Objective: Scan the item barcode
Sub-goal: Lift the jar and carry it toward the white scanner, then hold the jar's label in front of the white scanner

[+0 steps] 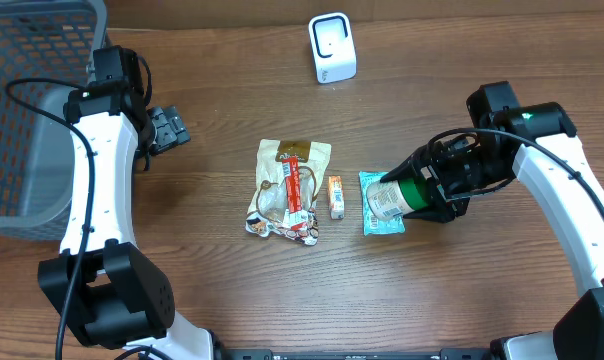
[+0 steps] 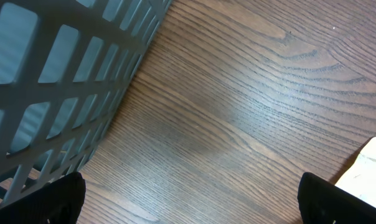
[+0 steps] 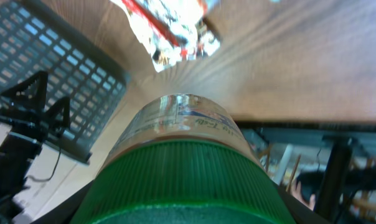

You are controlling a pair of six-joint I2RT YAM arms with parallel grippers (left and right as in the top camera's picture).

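Right end effector (image 1: pixel 414 192) clamped on green-capped bottle (image 1: pixel 384 200), axis level, base leftward, over teal packet (image 1: pixel 380 226); white scanner (image 1: pixel 332 47) well apart, far side; left end effector (image 1: pixel 172 128) spread, farther off.

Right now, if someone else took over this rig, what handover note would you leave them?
Left gripper: open, empty, beside the grey basket.
Right gripper: shut on the green-capped bottle, gripped at the cap, with the bottle on its side over the teal packet.
White scanner: stands at the far side of the table, well apart from the bottle.
Snack bag and small orange box: mid-table, with no gripper on them.
Done: bottle gripped.
Left: carry it to the scanner and present its barcode. I cannot see where the barcode sits on the label.
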